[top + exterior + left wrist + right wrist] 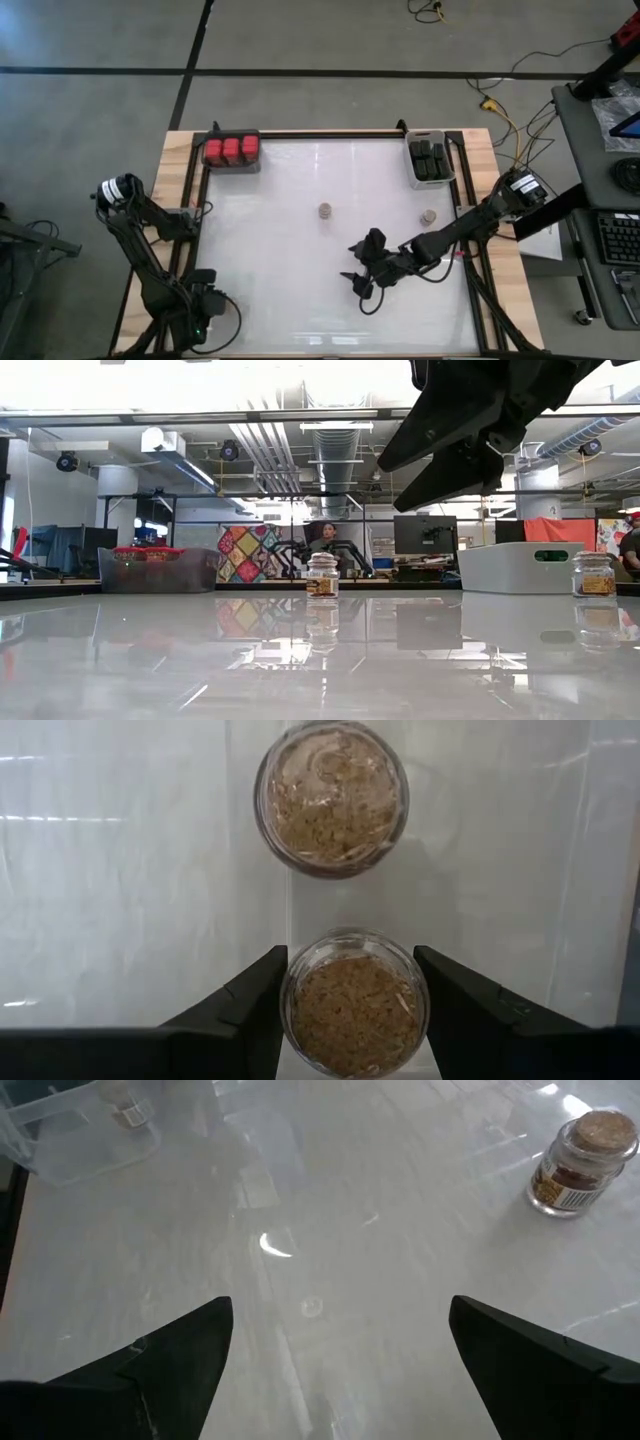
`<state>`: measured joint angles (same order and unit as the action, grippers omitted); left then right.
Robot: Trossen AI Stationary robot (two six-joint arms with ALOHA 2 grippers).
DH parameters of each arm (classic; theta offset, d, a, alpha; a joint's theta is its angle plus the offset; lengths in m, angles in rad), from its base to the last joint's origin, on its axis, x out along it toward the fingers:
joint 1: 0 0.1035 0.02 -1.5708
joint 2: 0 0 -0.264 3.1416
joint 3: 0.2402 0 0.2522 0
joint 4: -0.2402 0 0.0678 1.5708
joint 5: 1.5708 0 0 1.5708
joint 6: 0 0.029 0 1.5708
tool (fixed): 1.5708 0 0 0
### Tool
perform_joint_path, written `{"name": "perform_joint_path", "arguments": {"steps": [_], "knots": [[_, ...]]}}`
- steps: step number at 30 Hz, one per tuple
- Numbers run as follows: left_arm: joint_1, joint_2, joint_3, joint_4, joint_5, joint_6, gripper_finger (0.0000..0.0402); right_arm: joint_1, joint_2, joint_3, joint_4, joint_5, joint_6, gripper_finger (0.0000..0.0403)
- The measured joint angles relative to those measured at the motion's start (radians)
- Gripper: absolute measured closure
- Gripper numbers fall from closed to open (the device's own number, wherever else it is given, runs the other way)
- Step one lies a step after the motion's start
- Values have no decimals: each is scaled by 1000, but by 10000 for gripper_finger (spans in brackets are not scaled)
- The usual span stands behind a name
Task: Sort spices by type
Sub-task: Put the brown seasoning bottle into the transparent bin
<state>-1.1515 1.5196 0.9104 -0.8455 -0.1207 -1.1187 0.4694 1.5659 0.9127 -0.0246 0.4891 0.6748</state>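
2 dark fingers frame the right wrist view: the right gripper (340, 1370) hangs above bare table with its jaws spread wide and nothing between them. In the high view it sits over the table's near-centre, well apart from either loose jar.

Farther off, 1 tan-topped jar (325, 211) stands mid-table and a second jar (428, 215) stands nearer the right edge, just short of the grey bin (430, 160) holding the black blocks (430, 158). At the far left corner, the red blocks (231, 150) sit together in a dark grey bin (231, 166).

The left gripper (350, 1010) is parked at the table's near-left corner. Its wrist view shows 2 more jars seen from above, the closer jar (353, 1002) sitting between the fingers, which flank it closely; whether they press it I cannot tell. The farther jar (331, 797) is just beyond. The high view hides both under the arm.

Likely risk: the 2 loose jars are small and upright, so a descent off-centre could tip one or skid it on the glossy top. The low view shows their height and labels, and a person seated in the room behind; the high view gives only lids.
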Motion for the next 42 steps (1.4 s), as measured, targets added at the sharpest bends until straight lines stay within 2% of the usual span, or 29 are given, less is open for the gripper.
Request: {"name": "perform_joint_path", "arguments": {"steps": [12, 36, 42], "knots": [[0, 0, 0, 1, 0, -2, 197, 0, 0, 0, 0, -2, 6, 39], [0, -1, 47, -35, 19, -16, 194, 0, 0, 0, 6, -18, 16, 39], [0, -1, 59, -86, 26, -16, 194, 0, 0, 0, 7, -19, 21, 39]]}}
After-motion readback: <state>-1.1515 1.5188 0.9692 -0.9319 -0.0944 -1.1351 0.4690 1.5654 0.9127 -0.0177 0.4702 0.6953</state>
